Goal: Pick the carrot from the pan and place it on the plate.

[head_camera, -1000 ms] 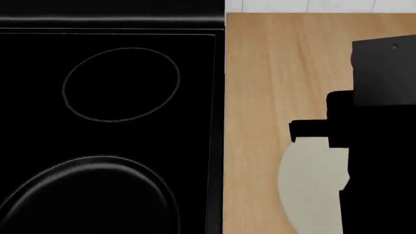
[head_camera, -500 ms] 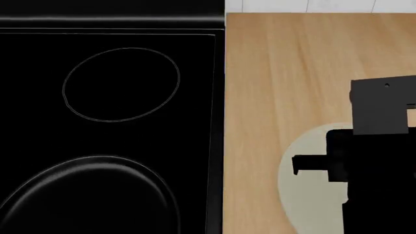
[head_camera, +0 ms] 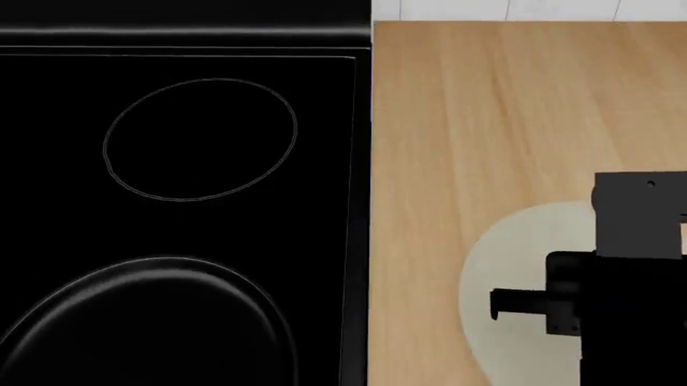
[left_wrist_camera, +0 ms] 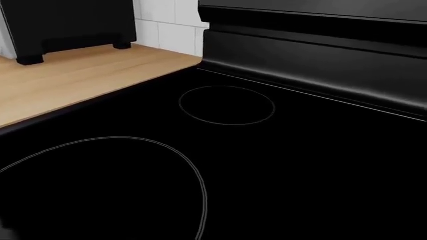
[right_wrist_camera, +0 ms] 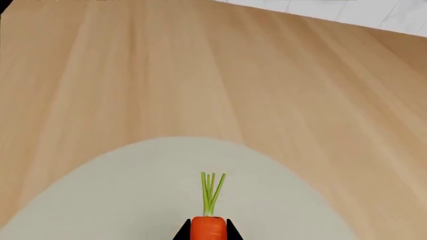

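Carrot (right_wrist_camera: 208, 228), green top outward, sits pinched between the closed right gripper (right_wrist_camera: 207, 231) fingers above the off-white plate (right_wrist_camera: 120, 195); the left gripper is out of sight.

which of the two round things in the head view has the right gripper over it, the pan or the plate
The plate: off-white, on the wooden counter, with the right gripper over it holding the carrot. The black pan sits on the stove.
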Robot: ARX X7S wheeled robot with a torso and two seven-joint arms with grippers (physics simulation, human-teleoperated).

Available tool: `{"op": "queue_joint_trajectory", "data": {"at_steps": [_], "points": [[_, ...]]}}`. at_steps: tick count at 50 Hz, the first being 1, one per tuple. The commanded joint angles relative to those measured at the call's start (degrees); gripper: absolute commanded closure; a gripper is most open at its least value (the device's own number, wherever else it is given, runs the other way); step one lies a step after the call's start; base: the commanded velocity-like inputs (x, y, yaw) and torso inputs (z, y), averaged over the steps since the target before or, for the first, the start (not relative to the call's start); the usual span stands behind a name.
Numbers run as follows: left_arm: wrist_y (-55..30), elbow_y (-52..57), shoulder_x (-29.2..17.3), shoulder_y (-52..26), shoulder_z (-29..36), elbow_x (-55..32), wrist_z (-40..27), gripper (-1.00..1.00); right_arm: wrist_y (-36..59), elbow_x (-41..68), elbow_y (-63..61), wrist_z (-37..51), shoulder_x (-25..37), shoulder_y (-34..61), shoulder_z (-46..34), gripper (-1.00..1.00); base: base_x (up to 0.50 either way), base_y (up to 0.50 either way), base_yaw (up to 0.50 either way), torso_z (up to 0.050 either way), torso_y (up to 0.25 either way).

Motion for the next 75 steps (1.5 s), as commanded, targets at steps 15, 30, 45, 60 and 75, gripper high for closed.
{"op": "queue_joint_trajectory", "data": {"at_steps": [15, 30, 45, 60, 75], "points": [[1.7, -2.4, 0.8, 0.7, -0.1, -0.4, -0.5, -1.00, -3.4, -2.0, 1.6, -4.6, -0.1, -4.6, 1.8, 1.00, 0.00, 0.00, 0.00, 0.000, 0.000], [2.3, -2.6, 0.9, 1.7, -0.3, -1.3, -1.1, -1.00, -4.7, -1.7, -0.1, -5.3, 1.1, -5.4, 2.9, -1.00, 0.00, 0.00, 0.00, 0.000, 0.000], [2.4, -2.5, 0.7, 2.3, -0.4, -2.3, -1.7, -1.00, -2.9, 0.4, -5.8, -1.1, 3.7, -2.1, 4.6, -1.00, 0.00, 0.00, 0.00, 0.000, 0.000], [1.3, -1.4, 0.1, 2.0, 0.3, -3.1, -2.2, -1.00, -0.7, 8.1, -16.8, 8.0, 8.1, 4.4, 8.3, -1.00, 0.00, 0.00, 0.00, 0.000, 0.000], [-0.2, 0.0, -0.3, 2.0, 1.0, -3.6, -2.8, -1.00, -3.9, 11.5, -29.2, 15.8, 7.2, 7.5, 11.0, -1.00, 0.00, 0.00, 0.00, 0.000, 0.000]]}}
